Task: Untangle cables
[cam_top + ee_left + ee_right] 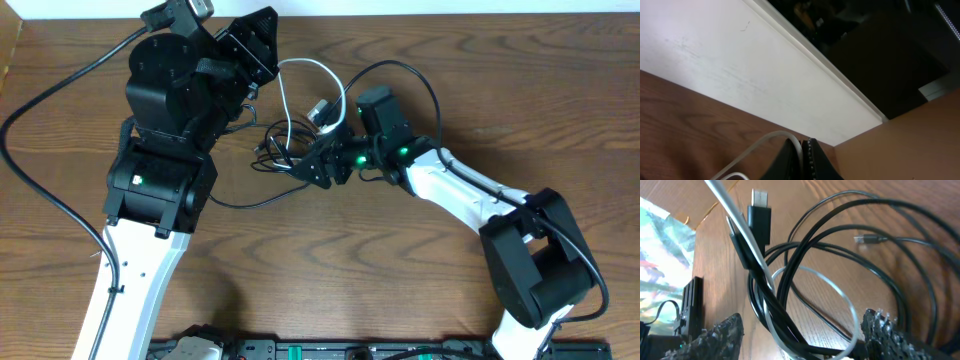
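The white cable [300, 75] loops from my left gripper [262, 52] down into a tangle of the black cable [285, 150] at the table's middle. My left gripper [804, 159] is shut on the white cable [765, 142], near the table's back edge. My right gripper [322, 160] is open and sits over the tangle; in the right wrist view its fingers [802, 332] straddle black cable loops [805, 245] and a white loop [840, 292]. A black plug [759, 215] and a small plug [867, 239] lie beyond.
A thick black robot wire [40, 150] curves along the left of the wooden table [350, 270]. The white wall [740, 65] runs behind the table's back edge. A black rail [350, 350] lies at the front edge.
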Available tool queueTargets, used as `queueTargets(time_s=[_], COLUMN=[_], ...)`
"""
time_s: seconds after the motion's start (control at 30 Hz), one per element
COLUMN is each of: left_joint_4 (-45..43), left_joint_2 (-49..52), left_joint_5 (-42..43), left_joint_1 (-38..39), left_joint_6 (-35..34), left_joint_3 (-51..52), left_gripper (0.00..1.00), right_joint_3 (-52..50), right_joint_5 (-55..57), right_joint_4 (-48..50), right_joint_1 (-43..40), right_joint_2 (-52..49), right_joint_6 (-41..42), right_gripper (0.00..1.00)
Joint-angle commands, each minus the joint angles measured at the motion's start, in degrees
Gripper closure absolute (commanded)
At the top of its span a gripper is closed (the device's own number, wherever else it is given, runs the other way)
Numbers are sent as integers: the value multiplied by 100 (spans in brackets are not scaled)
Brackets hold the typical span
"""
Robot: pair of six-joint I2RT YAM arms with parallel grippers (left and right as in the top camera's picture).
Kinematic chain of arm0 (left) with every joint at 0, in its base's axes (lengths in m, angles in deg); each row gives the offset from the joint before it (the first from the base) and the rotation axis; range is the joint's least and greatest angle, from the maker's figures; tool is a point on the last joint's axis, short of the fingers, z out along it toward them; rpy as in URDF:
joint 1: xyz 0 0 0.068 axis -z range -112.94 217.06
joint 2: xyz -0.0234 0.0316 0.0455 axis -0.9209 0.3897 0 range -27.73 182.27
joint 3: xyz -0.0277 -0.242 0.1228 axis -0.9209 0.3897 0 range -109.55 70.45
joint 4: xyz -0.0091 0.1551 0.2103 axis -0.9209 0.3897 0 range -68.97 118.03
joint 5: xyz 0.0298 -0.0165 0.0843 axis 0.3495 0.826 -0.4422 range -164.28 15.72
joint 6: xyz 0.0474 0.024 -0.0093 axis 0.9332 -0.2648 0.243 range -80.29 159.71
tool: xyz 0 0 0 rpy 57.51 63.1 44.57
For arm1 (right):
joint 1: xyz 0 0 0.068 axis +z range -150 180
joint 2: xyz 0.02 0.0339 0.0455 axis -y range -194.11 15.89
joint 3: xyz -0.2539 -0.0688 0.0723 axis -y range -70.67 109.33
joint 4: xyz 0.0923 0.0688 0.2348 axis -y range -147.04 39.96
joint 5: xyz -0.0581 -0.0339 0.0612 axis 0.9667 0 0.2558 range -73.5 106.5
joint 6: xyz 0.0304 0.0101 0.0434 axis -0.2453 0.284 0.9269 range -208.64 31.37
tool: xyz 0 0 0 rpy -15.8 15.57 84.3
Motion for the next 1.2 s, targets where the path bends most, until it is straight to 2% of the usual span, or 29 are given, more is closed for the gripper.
queueTargets(time_s=[0.0, 0.2, 0.33, 0.47, 0.63, 0.83, 1.17], left_joint_4=[-17, -17, -17, 9, 240, 846, 2111], left_joint_2=[-17, -17, -17, -17, -22, 0, 391], left_joint_5=[-11, -13, -17, -15, -17, -81, -83], left_joint_1=[-22, -22, -50, -214, -549, -1010, -1379], left_joint_6=[9, 11, 15, 15, 15, 168, 1639], left_joint_3=[-87, -87, -87, -87, -87, -87, -87], left_gripper=[93, 93, 93, 93, 93, 93, 93], right_joint_3=[55, 55, 55, 55, 57, 57, 83], right_joint_5=[-131, -125, -85, -55, 195, 1250, 1585], right_joint_4=[11, 42, 59, 55, -348, -1585, -2988], right_joint_1=[114, 345, 409, 297, -101, -476, -966], right_joint_2=[-175, -387, -450, -448, -234, 529, 1565], right_joint_6=[-136, -140, -136, 197, 732, 704, 927], right_gripper=[30, 41, 67, 75, 99, 99, 99])
